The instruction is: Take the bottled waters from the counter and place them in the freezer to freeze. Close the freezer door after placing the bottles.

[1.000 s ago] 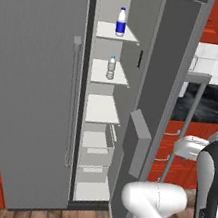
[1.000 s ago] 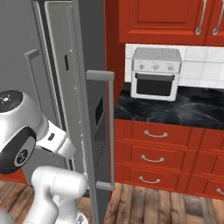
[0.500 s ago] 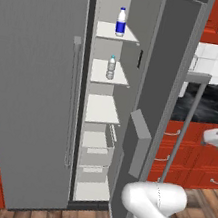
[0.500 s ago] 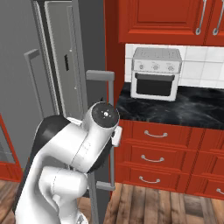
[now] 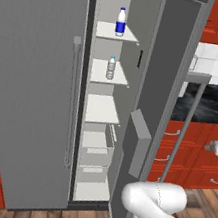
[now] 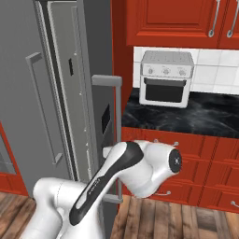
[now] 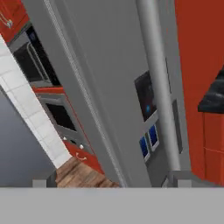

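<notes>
Two bottled waters [image 5: 120, 22] on open freezer [image 5: 102, 111] shelves; tool [image 7: 111, 181] spread, empty.

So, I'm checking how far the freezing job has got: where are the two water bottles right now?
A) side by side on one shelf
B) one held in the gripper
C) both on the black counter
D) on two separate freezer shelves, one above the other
D: the white bottle stands on the top shelf and the clear bottle on the shelf below it, inside the open freezer.
</notes>
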Robot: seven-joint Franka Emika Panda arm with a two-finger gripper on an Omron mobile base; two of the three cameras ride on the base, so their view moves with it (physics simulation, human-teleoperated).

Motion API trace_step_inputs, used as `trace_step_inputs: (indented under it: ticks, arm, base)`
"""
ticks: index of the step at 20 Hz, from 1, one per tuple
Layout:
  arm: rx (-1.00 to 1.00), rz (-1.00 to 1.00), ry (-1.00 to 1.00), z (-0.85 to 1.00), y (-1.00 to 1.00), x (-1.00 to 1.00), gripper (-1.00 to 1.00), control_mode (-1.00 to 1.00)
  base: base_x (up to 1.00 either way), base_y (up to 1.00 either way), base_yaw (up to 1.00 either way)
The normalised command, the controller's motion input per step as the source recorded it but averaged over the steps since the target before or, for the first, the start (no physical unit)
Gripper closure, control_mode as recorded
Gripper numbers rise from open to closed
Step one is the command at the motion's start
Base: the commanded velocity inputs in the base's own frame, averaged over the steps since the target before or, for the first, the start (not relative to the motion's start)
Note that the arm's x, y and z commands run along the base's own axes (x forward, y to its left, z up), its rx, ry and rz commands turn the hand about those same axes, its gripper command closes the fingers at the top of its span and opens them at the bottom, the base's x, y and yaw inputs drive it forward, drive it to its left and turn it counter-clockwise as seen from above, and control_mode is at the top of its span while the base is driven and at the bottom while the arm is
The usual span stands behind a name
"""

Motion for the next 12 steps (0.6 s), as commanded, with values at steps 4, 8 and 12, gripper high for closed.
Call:
trace_step_inputs:
  ticks: [4, 8, 12]
  arm:
    - [0.0, 0.44, -0.36, -0.4, -0.2, 0.28, -1.0, -1.0]
    - [0.0, 0.43, -0.43, -0.24, -0.02, 0.45, -1.0, -1.0]
    - [0.0, 0.35, -0.42, -0.29, 0.0, 0.52, -1.0, -1.0]
  base:
    - [0.0, 0.0, 0.0]
    - [0.0, 0.0, 0.0]
    - [0.0, 0.0, 0.0]
